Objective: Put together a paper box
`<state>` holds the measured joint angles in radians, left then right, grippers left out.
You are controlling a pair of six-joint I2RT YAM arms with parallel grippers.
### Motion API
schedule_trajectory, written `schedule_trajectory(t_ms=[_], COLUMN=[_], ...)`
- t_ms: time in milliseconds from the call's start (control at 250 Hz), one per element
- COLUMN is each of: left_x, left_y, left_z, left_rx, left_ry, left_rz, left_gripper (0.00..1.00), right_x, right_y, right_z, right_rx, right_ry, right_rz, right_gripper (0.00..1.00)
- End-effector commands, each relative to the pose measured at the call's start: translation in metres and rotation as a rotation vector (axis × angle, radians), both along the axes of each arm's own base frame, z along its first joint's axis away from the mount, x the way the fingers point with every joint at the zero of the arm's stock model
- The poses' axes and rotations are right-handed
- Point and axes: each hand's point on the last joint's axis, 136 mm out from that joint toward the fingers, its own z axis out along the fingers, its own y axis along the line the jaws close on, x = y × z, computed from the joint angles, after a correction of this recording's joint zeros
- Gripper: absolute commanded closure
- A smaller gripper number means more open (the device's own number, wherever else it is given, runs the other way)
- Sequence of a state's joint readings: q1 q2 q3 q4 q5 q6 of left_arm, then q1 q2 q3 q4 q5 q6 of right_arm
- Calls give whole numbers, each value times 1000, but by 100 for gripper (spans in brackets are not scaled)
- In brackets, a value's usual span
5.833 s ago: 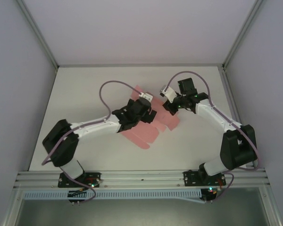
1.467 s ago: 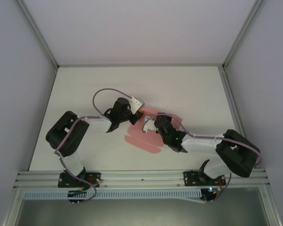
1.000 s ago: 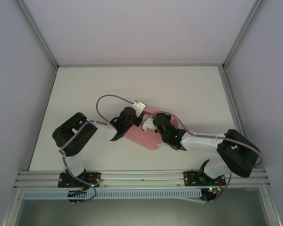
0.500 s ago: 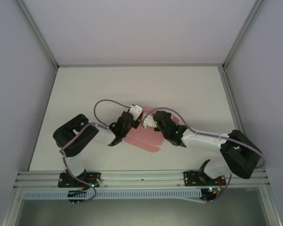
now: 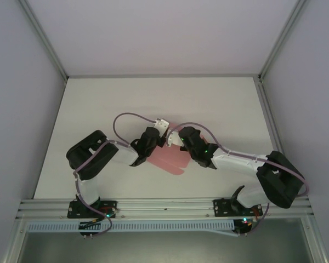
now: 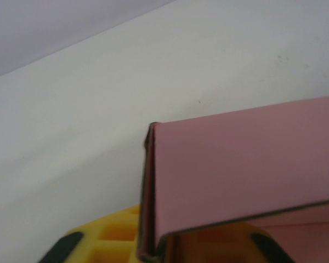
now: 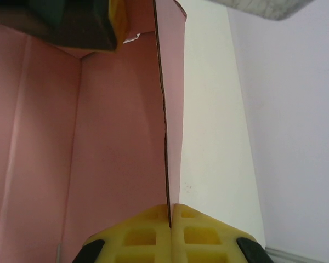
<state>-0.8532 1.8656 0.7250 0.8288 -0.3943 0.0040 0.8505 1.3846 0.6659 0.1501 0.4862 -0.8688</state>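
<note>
The paper box is a pink card sheet lying partly folded on the white table, mid-front, between my two arms. My left gripper meets it from the left. In the left wrist view a raised pink wall stands up, and its folded corner edge runs down between the yellow fingers, which are closing on it. My right gripper comes in from the right. In the right wrist view its yellow fingers are pressed together on the upright card edge, with the pink floor panel to their left.
The white table is walled by pale panels and an aluminium frame. A rail runs along the near edge by the arm bases. The left gripper's dark body shows at the top of the right wrist view.
Both wrists have come lower over the card, the right gripper shifting slightly nearer. Less of the pink sheet shows flat on the table than a second ago.
</note>
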Motion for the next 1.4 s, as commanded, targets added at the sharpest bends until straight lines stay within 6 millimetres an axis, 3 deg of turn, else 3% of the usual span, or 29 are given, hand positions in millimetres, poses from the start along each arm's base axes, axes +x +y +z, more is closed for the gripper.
schedule_trajectory(t_ms=[0, 36, 287, 503, 671, 759, 791, 862, 914, 942, 1054, 1114, 1222, 1393], left_x=[18, 19, 15, 18, 22, 22, 19, 16, 12, 11, 7, 7, 2, -2], left_y=[64, 73, 108, 122, 121, 92, 79, 52, 31, 23, 8, 9, 17, 34], left_z=[-27, -28, -43, -46, -44, -28, -17, 8, 23, 29, 54, 63, 78, 90], left_rx=[134, 146, 92, 94, 115, 145, 149, 131, 98, 85, 19, -3, -46, -110], left_ry=[21, 16, 83, 123, 110, 62, 28, -17, -25, -24, -25, -15, -18, 48], left_rz=[292, 345, 455, 544, 528, 403, 363, 299, 256, 230, 210, 224, 236, 266], left_gripper=[96, 100, 100, 100, 100, 100, 100, 100, 100, 100, 100, 100, 100, 100], right_x=[-22, -23, -26, -35, -36, -28, -23, -13, -6, -3, 1, -2, -17, -69], right_y=[-20, -20, -31, -39, -40, -32, -28, -14, -1, 6, 27, 34, 35, 28], right_z=[-39, -41, -60, -71, -67, -57, -48, -28, -7, 7, 58, 86, 132, 195], right_rx=[-112, -116, -185, -205, -191, -141, -107, -11, 75, 120, 258, 323, 451, 699], right_ry=[154, 162, 189, 185, 180, 133, 98, 43, 6, -10, -63, -87, -121, -115], right_rz=[-9, -7, -32, -58, -69, -74, -81, -73, -62, -53, 9, 48, 114, 296], right_gripper=[100, 100, 100, 100, 100, 100, 100, 85, 64, 59, 35, 1, 0, 0])
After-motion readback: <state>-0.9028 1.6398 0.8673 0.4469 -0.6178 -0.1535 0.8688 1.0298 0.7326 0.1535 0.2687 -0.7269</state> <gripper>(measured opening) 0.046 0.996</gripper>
